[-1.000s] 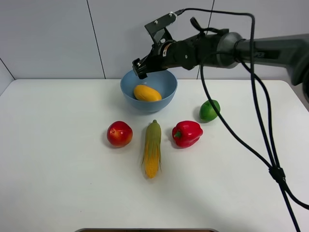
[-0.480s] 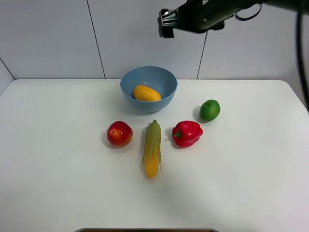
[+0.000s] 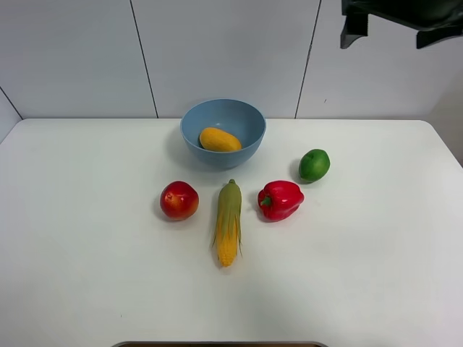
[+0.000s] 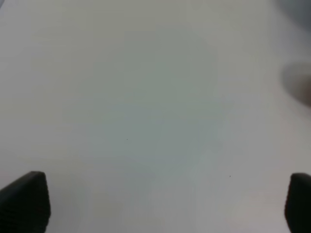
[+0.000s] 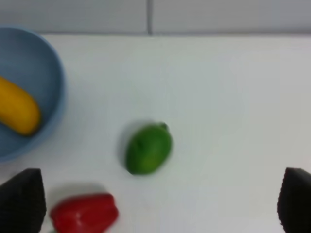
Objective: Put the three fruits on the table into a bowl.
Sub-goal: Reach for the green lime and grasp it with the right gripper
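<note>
Nearest the front edge of the table (image 3: 87, 289) lies the corn cob (image 3: 228, 224), its length running front to back along the middle line. It is no part of the job. Just behind its tip level, the red apple (image 3: 179, 200) sits left of the middle and the red bell pepper (image 3: 280, 199) right of it. Both rest on the table, apart from the cob.

Further back and toward the right edge is the small green fruit (image 3: 314, 165), close to the pepper but not touching it. It is nearly round, so no axis seems to dictate how the fingers should come at it. At the middle of the far edge stands the light blue bowl (image 3: 223, 116), with the mango (image 3: 220, 139) already inside. The apple and the green fruit are not yet in.

The right gripper (image 5: 156, 201) hangs high above the far right part of the table, its fingers spread wide and empty. In its wrist view the green fruit lies between the two fingertips, well below them and a little toward the bowl's side. This arm is judged the nearer one for that fruit, and a mostly downward reach would do.

The left gripper (image 4: 160, 204) is also spread open and empty, over bare blurred table. It does not show in the high view, so its distance to the apple cannot be told.
</note>
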Motion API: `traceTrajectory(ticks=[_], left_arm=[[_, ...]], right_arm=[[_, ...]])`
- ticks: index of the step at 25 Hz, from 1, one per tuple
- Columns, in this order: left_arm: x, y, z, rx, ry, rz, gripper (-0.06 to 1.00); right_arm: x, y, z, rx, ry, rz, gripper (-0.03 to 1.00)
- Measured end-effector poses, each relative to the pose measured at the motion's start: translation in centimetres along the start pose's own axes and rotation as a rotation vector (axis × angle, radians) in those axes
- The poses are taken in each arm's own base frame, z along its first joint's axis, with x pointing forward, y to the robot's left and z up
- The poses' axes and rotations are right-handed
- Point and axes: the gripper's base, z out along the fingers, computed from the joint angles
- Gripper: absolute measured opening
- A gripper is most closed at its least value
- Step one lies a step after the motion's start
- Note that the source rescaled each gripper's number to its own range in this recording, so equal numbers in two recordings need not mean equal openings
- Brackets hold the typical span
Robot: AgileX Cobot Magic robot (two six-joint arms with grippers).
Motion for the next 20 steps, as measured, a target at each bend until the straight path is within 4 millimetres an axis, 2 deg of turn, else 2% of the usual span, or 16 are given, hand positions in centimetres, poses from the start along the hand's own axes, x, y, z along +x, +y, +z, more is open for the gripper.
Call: traceTrajectory(ticks=[4, 11, 15, 20], left_arm=[[0.0, 0.0, 0.0, 0.000, 0.000, 0.000, 0.96], [0.0, 0.0, 0.0, 0.000, 0.000, 0.000, 0.96], [0.0, 0.0, 0.0, 0.000, 0.000, 0.000, 0.96], [0.0, 0.0, 0.0, 0.000, 0.000, 0.000, 0.96]], right_arm=[[0.3, -1.8, -0.2, 0.064, 0.066, 0.092, 0.96], [0.3, -3.4, 0.2, 0.096, 0.092, 0.258, 0.96], [1.6, -4.7, 2.1, 0.120, 0.161, 0.312, 0.96], [2.7, -5.0, 5.4, 0.073, 0.193, 0.374, 0.96]])
